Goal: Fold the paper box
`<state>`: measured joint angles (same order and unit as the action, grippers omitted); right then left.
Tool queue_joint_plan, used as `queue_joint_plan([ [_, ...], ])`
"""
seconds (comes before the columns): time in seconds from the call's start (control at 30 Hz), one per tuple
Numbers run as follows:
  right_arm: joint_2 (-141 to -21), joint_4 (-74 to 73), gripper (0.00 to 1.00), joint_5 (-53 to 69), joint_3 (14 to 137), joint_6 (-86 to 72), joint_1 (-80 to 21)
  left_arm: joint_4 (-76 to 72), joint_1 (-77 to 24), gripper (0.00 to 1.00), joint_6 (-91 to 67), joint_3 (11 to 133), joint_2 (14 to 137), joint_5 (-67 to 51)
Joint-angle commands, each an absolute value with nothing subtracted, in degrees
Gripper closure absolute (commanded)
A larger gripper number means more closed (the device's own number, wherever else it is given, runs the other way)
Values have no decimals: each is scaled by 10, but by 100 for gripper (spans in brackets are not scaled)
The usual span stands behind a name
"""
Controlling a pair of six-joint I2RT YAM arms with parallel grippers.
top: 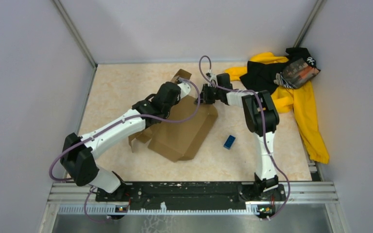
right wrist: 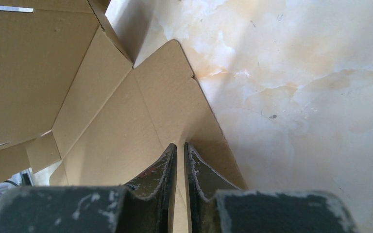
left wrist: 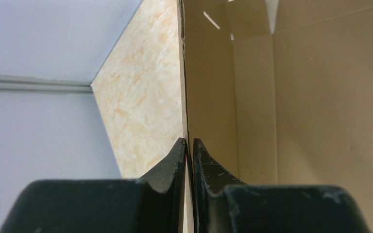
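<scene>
So there's just one paper box (top: 184, 131) here, plain brown cardboard, and it's sitting around the middle of the table (top: 121, 87), a bit left of center and well out from the arm bases. It's looking half-formed: wide panels lying flat toward the near side, a flap or two sticking out on the left, and another bit poking up at the far end. Two arms are working on it, both reaching in at that far end. The left gripper (top: 187, 89) is pinching one of the box's panels, and in the left wrist view the left gripper (left wrist: 188, 143) is squeezed right down on the thin edge of the cardboard (left wrist: 320, 121), which is running straight up between the fingertips, with the inside of the box opening out to the right. The right gripper (top: 206, 93) is coming in from the other side, just beside the left one. In its own view the right gripper (right wrist: 178, 145) is pressed almost together with only a sliver of a gap, its tips sitting over a rounded flap of the box (right wrist: 126, 121), and I can't tell if they're actually touching it. Further out, there's one small blue block (top: 229, 141) lying near the box's right edge, and one yellow-and-black cloth pile (top: 296, 97) bunched up in the far right corner.
</scene>
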<state>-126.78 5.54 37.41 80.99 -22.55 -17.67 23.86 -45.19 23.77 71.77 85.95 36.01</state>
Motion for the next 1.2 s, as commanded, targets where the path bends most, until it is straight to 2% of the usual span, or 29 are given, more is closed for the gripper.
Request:
queue_joint_plan([
  [0.0,-1275,50,89,365,798,-214,-165,226,-453,81,271,692,866,425],
  [0.07,-1276,52,89,368,799,-213,-163,202,-453,75,287,679,865,444],
  [0.2,-1280,57,89,381,802,-213,-160,177,-453,73,304,658,854,456],
  [0.5,-1282,112,89,445,818,-239,-150,157,-454,76,311,636,835,447],
  [0.87,-1310,75,89,471,915,-242,-150,137,-457,77,315,614,819,440],
  [1.07,-1315,125,88,504,949,-237,-152,131,-449,69,312,608,813,445],
  [1.17,-1307,150,84,514,949,-206,-160,128,-442,67,311,608,811,442],
])
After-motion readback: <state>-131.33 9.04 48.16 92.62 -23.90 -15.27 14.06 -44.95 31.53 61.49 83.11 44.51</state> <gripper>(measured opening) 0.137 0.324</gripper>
